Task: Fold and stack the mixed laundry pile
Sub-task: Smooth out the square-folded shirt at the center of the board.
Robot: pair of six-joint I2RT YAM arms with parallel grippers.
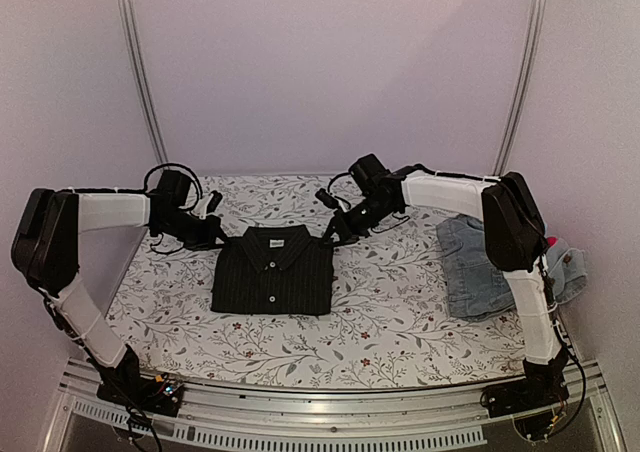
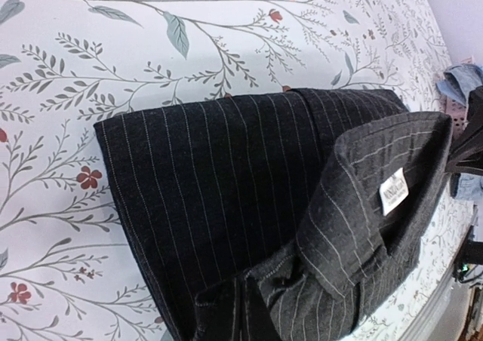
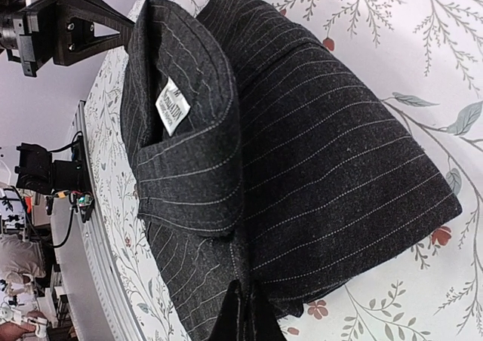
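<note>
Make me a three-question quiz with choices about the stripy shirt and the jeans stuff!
1. Where is the denim pile? A) on the shirt B) by the right arm, apart from the shirt C) by the left arm
2. What colour is the shirt? A) red B) yellow C) black with thin pale stripes
3. How is the shirt? A) folded flat B) hanging up C) rolled in a ball
Answers: 1 B, it lies at the table's right edge; 2 C, both wrist views show the stripes; 3 A, it is a neat flat rectangle.
</note>
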